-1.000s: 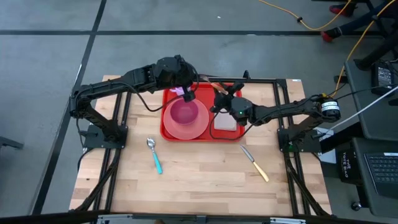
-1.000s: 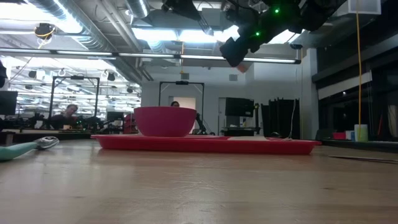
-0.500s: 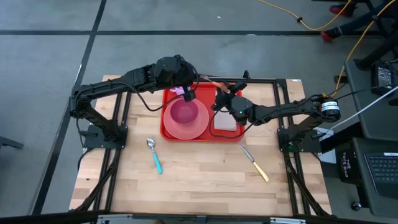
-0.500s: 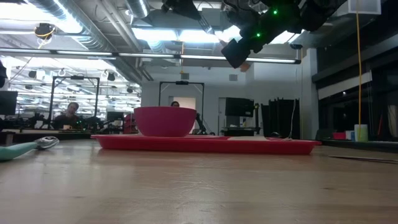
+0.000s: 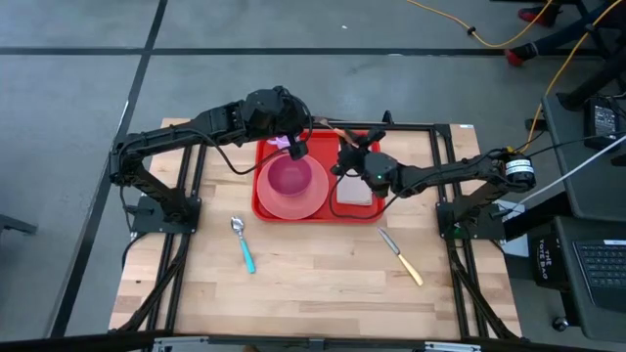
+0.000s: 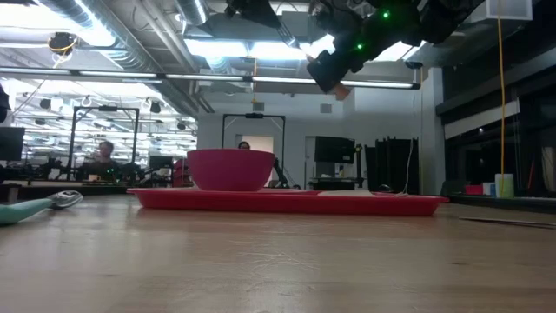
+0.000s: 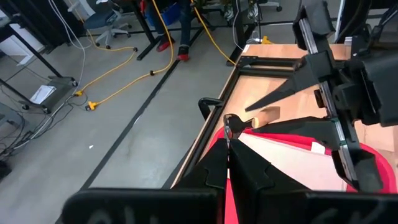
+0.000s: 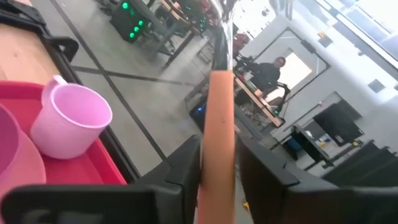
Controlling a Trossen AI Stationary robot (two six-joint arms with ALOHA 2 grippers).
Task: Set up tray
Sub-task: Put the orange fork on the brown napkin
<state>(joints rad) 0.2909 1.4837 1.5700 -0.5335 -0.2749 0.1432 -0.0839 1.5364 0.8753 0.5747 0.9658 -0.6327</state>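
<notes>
Since the earlier frames, the right hand (image 6: 328,71) has closed further; all else is unchanged.

High view: tray (image 5: 364,209) at desk (image 5: 313,284) centre, toward 12 o'clock, carrying a bowl (image 5: 290,179), plate (image 5: 276,204) and napkin (image 5: 354,192). Left hand (image 5: 294,147) hovers over the tray's 11 o'clock corner; it is shut. Spoon (image 5: 242,244) at 7 o'clock, knife (image 5: 401,257) at 5 o'clock.

Right wrist view: the hand's fingers (image 8: 180,171) clamp an orange-handled utensil (image 8: 217,118); cup (image 8: 69,122) sits on the tray.
</notes>
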